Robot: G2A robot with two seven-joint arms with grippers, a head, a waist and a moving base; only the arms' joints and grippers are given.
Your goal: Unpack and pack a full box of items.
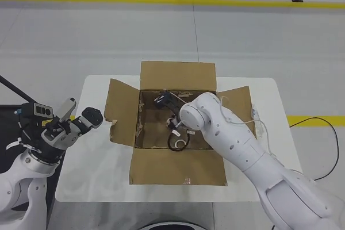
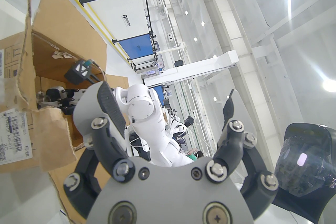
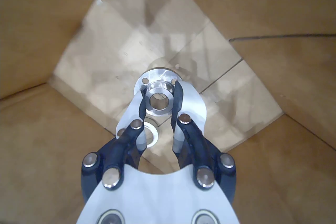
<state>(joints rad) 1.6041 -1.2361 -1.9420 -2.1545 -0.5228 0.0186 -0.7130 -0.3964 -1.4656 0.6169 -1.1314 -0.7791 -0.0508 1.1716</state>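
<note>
Top view: open cardboard box (image 1: 178, 168) on white tabletop (image 1: 92, 172), right arm plunged inside, wrist masking the grasp itself. Resolved in right wrist view: right end effector (image 3: 160, 93) pinching the hub of a metal flanged bushing (image 3: 159, 101), one finger pressed to each side. Second metal ring (image 3: 151, 134) just behind the fingertips, toward the palm, on the box floor. Left end effector (image 1: 79, 112) outside the box, flap just beyond its fingertips, spread wide, nothing between the fingers. Same spread visible in left wrist view.
</note>
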